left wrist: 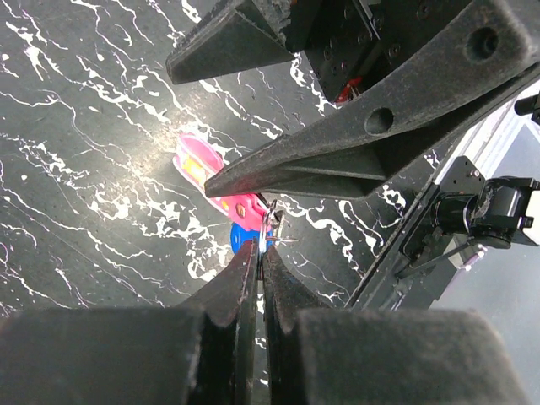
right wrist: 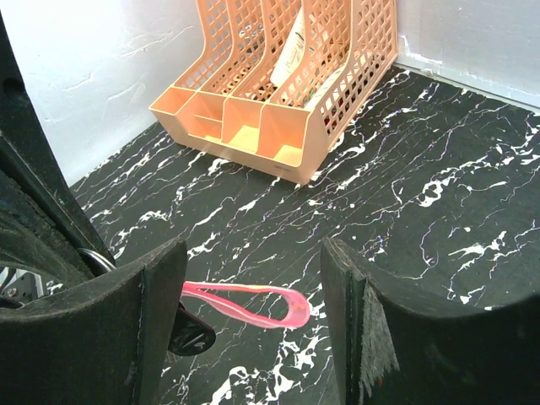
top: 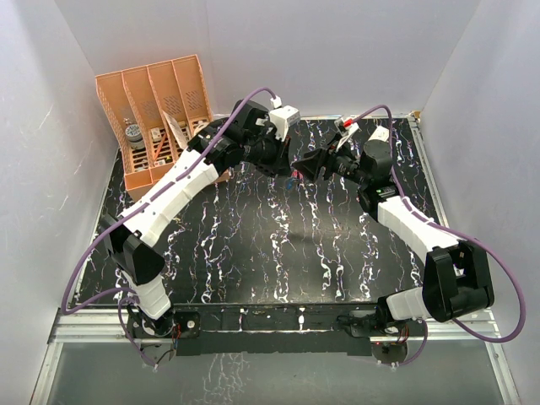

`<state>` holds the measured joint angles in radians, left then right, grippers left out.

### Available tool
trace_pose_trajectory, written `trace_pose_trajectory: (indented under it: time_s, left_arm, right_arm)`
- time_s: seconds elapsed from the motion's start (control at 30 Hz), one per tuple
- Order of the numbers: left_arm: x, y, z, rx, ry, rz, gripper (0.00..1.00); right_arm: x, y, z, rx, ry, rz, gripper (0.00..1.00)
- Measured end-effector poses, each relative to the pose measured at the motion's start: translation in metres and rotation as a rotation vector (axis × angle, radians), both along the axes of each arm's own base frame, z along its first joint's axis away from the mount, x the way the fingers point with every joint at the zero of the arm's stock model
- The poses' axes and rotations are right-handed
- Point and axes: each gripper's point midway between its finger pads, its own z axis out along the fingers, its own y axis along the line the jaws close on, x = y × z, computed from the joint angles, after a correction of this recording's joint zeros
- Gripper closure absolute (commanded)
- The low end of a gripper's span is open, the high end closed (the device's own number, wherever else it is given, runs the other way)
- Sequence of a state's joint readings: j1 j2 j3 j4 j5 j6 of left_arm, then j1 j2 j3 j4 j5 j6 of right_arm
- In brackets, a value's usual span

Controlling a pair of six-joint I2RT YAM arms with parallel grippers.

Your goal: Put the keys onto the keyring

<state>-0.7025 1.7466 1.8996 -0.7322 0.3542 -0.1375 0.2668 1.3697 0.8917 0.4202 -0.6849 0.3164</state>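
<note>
**Key and strap meet at the back of the table, threading not shown as done**

A black, white-veined table [top: 253, 253] sits inside white walls, with an orange file rack [top: 160, 110] in its far left corner. Both arms reach to the middle of the back half and meet nose to nose.

The left gripper [left wrist: 257, 266] is pressed fully closed. The blue key [left wrist: 243, 239] and a small metal ring [left wrist: 275, 226] sit right at its tips. Something there looks pinched, but I cannot tell which piece. The right gripper [right wrist: 253, 261] stands fairly wide and holds nothing, and the pink strap [right wrist: 291, 316] lies between its fingers, untouched.

By my reading the task is at an early to middle stage. The blue key is against the ring, but whether it is threaded on is too small to judge. I cannot pick out the dark key, so at least that one seems left to do.

The fingers are crowded close together, so there is little room between them. The rack and back wall are near on the left and behind. The open table lies toward the arm bases.
</note>
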Motion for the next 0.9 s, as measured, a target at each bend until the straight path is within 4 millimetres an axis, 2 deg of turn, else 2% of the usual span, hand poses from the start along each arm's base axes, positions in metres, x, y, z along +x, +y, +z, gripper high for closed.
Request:
trace_pose_trajectory:
  time_s: [0.33,0.53,0.9]
  left_arm:
    - [0.014,0.000,0.003,-0.006,-0.057,0.044,1.00]
    - [0.026,0.005,0.003,0.008,-0.102,0.104,1.00]
    - [0.027,0.008,0.005,-0.036,-0.130,0.149,1.00]
  right_arm:
    - [-0.003,-0.001,-0.001,0.003,0.010,0.009,0.39]
    - [-0.009,-0.002,0.008,0.012,-0.001,0.018,0.39]
    - [-0.012,-0.002,0.006,0.023,0.024,0.021,0.39]
